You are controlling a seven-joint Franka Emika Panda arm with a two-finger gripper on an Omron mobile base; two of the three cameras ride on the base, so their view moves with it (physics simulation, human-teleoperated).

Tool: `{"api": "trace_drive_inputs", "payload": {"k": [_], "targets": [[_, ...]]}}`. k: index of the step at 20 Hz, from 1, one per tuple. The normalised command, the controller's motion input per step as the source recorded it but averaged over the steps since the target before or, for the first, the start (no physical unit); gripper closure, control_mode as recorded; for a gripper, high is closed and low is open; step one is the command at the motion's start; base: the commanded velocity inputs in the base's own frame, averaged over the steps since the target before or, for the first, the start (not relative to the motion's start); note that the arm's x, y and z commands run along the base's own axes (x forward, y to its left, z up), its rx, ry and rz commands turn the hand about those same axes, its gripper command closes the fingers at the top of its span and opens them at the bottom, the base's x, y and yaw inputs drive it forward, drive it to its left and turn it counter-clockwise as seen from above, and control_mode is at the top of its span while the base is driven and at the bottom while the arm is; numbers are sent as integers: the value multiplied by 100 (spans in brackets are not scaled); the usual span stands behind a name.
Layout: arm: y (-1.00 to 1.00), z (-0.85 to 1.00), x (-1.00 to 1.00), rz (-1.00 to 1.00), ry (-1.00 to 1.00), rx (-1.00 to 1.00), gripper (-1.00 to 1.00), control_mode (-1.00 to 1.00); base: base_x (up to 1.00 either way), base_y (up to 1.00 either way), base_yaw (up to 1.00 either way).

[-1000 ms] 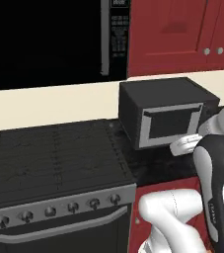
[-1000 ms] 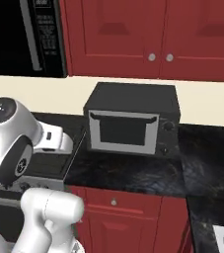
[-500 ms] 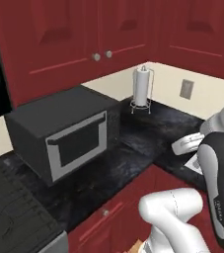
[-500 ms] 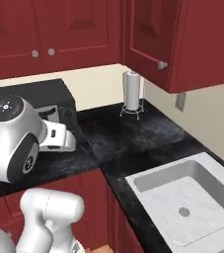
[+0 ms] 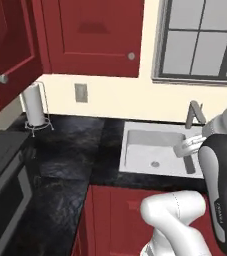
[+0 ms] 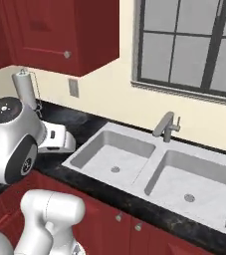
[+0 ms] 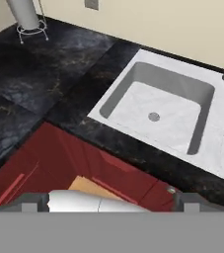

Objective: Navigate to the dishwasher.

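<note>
Swinging right from oven and microwave to the double sink (image 6: 154, 167), faucet (image 6: 165, 127) and paper-towel holder (image 5: 35, 105); dishwasher not yet reached, location undetermined; gripper jaw state cannot be told.

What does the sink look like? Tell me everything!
The sink is pale grey-white, stone-looking, with two square bowls side by side, each with a small round drain. It is sunk into the black marbled counter under the window. A grey faucet stands behind, between the bowls. Both bowls look empty and dry.
</note>
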Motion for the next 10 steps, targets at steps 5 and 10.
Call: {"api": "trace_drive_inputs", "payload": {"k": [5, 10], "targets": [[0, 0, 0, 0, 0, 0, -100, 100, -30, -15, -81], [0, 0, 0, 0, 0, 0, -100, 100, -24, -95, -56]]}}
